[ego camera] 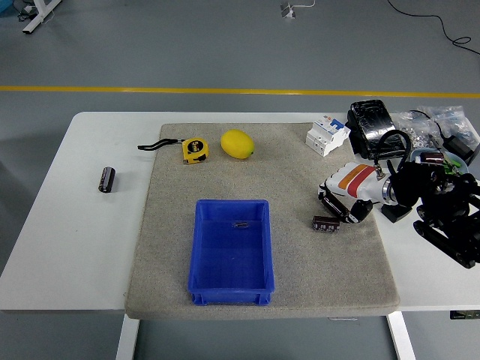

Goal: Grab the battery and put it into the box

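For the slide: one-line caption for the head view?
Right hand has its fingers closed around a battery on the mat, beside the blue box.

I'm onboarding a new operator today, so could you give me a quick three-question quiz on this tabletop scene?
1. True or false: the blue box already holds the battery.
2. Multiple choice: what lies directly left of the lemon? A) circuit breaker B) yellow tape measure C) blue box
3. Fill in: the dark cylinder on the bare white table lies to the ___ of the grey mat.

Key
1. False. The battery is at the mat, between the right hand's fingers.
2. B
3. left
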